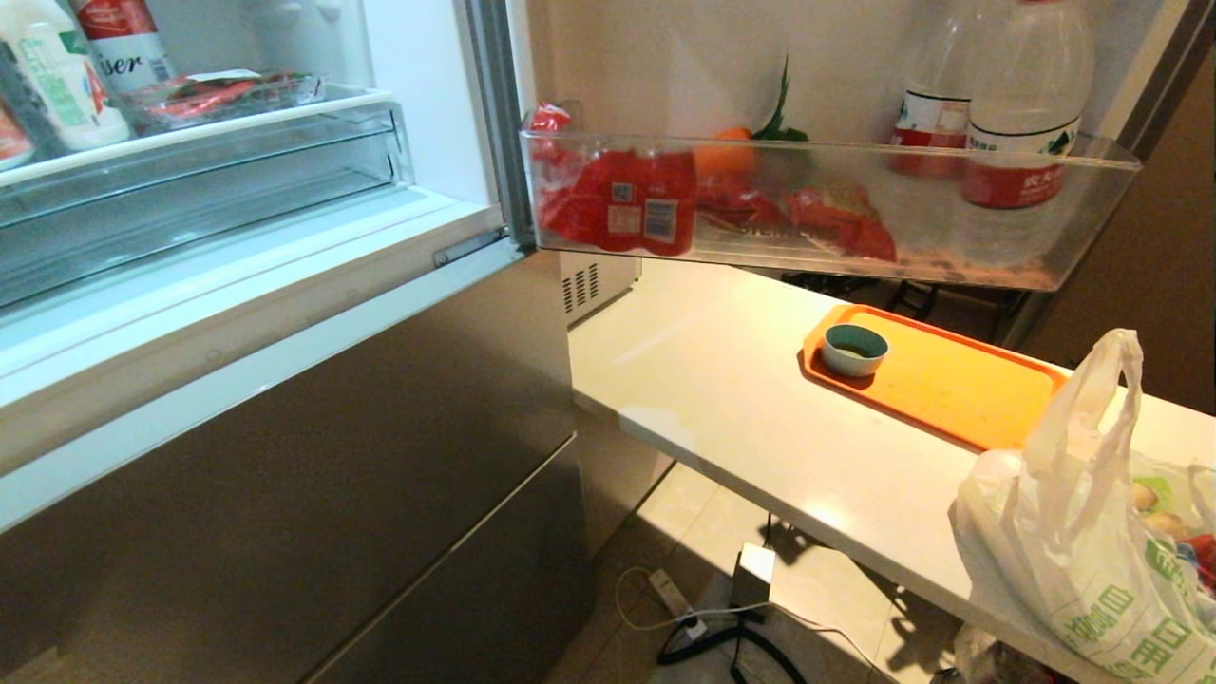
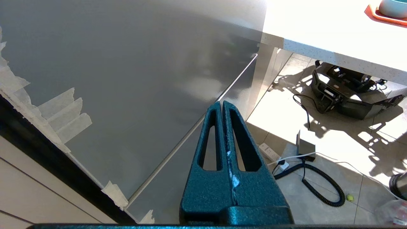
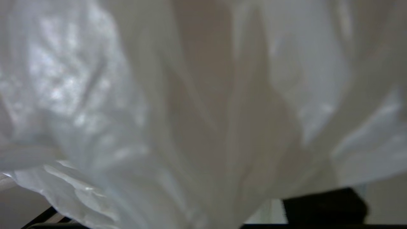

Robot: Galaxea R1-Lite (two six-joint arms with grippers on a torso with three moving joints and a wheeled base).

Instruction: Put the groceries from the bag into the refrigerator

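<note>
The refrigerator stands with its upper door open, showing a white interior. A white bottle with a green label stands on its clear shelf. The crinkly white bag sits on the counter's near right corner, with pale lumps of the groceries showing in its mouth. Neither arm is in the head view. The bag's plastic fills the right wrist view from very close. My left gripper is shut and empty, hanging by the fridge's grey lower door.
The open door's clear bin holds red packs and two water bottles, and overhangs the white counter. An orange tray with a small bowl lies behind the bag. Cables and a power strip lie on the floor.
</note>
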